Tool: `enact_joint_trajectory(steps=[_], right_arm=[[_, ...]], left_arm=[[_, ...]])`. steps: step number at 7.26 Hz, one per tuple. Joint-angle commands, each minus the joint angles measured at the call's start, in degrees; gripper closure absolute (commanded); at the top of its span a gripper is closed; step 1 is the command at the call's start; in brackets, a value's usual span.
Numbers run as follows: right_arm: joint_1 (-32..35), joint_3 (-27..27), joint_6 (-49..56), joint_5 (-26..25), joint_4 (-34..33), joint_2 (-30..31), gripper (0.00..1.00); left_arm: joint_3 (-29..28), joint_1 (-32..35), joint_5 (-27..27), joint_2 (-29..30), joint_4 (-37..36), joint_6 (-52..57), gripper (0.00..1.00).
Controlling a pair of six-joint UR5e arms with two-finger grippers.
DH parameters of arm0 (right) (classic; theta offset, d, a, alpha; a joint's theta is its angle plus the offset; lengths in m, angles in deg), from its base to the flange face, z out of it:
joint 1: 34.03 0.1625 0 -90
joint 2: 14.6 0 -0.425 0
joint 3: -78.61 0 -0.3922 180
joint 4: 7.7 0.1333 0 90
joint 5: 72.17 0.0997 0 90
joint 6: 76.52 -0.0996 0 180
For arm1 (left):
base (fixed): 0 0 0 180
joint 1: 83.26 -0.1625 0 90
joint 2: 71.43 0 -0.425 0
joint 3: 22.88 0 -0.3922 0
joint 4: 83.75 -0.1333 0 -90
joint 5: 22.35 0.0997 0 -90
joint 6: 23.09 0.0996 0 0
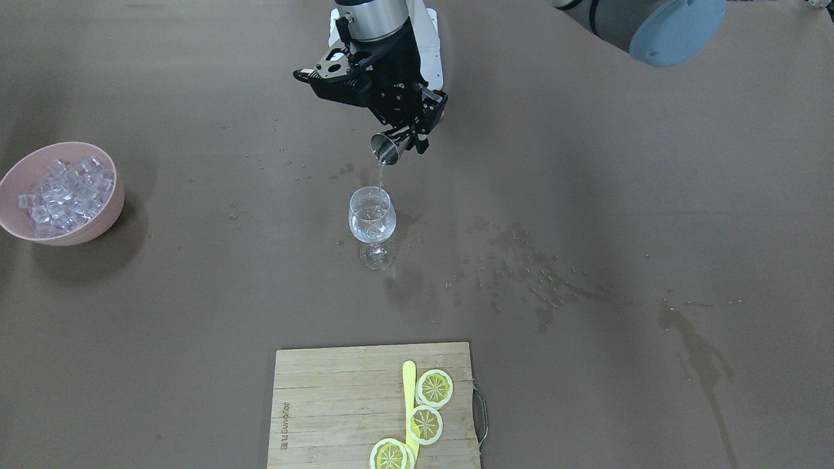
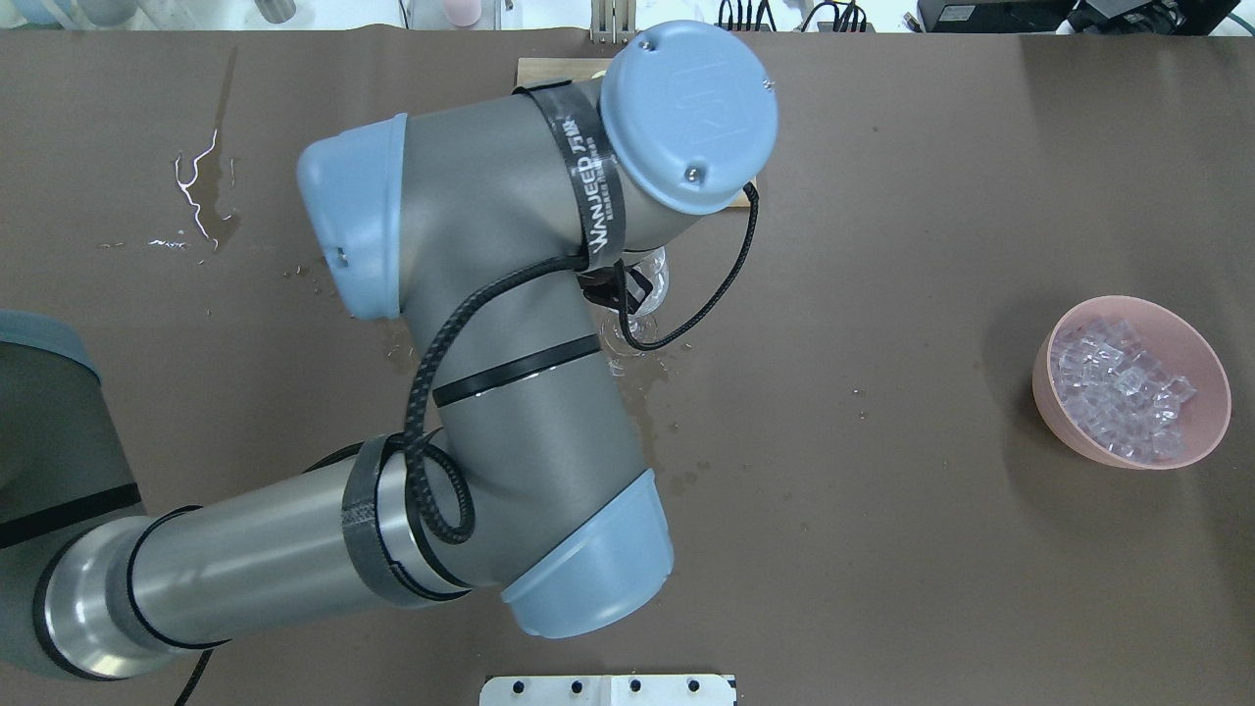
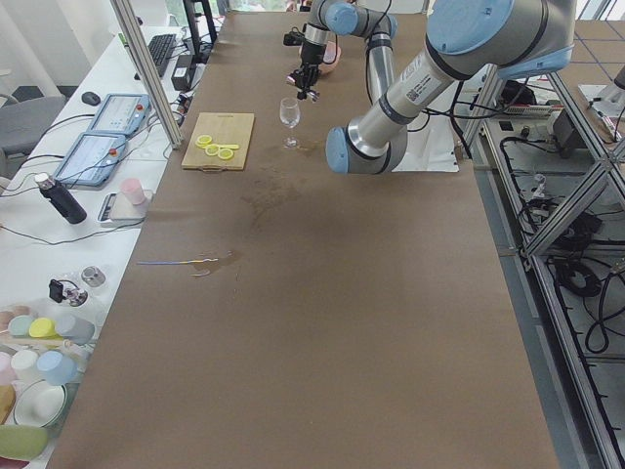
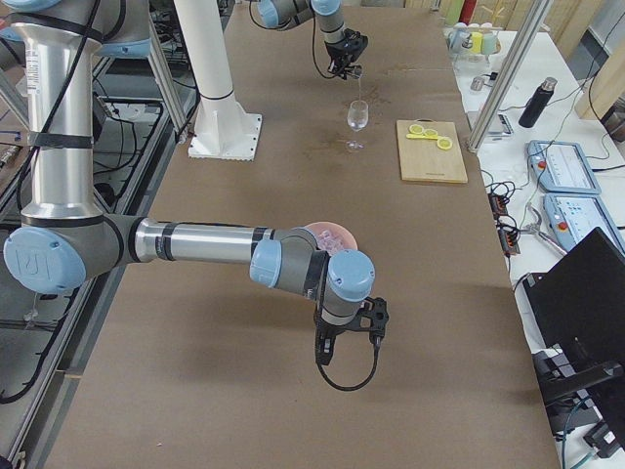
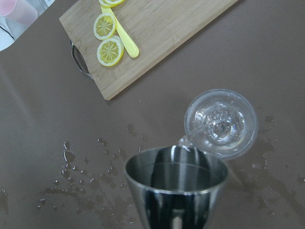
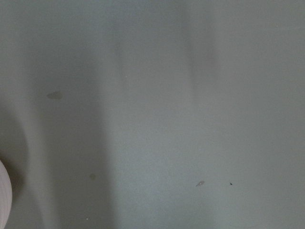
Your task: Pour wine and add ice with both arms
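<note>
My left gripper (image 1: pixel 407 140) is shut on a tilted steel measuring cup (image 1: pixel 386 148) above a clear wine glass (image 1: pixel 372 221). A thin clear stream runs from the cup into the glass, which holds clear liquid. In the left wrist view the cup (image 5: pixel 176 186) fills the bottom, with the glass (image 5: pixel 221 124) just beyond its rim. The ice (image 1: pixel 65 189) is piled in a pink bowl (image 1: pixel 107 218), which is also in the overhead view (image 2: pixel 1041 387). My right gripper (image 4: pixel 347 327) hangs over the table near the bowl. I cannot tell whether it is open or shut.
A wooden cutting board (image 1: pixel 339 404) with lemon slices (image 1: pixel 434 388) and a yellow stick (image 1: pixel 409 391) lies beyond the glass. Spilled drops (image 1: pixel 521 267) wet the brown table around the glass. The left arm (image 2: pixel 510 324) covers the table's middle in the overhead view.
</note>
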Motion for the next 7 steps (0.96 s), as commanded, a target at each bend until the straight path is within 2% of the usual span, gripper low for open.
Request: enact_joint_trajectory(steps=[1, 5, 7], right_arm=[[0.0, 0.1, -0.1, 0.0, 0.0, -0.1, 0.0], [0.0, 0.4, -0.1, 0.9, 0.0, -0.1, 0.0], [0.0, 0.4, -0.1, 0.9, 0.0, -0.2, 0.0]], left_arm=[[-3.4, 0.1, -0.1, 2.6, -2.6, 0.7, 1.0], [-8.9, 0.3, 0.0, 6.7, -8.8, 3.7, 1.0], [-9.3, 0.3, 0.0, 7.4, -10.2, 3.7, 1.0]])
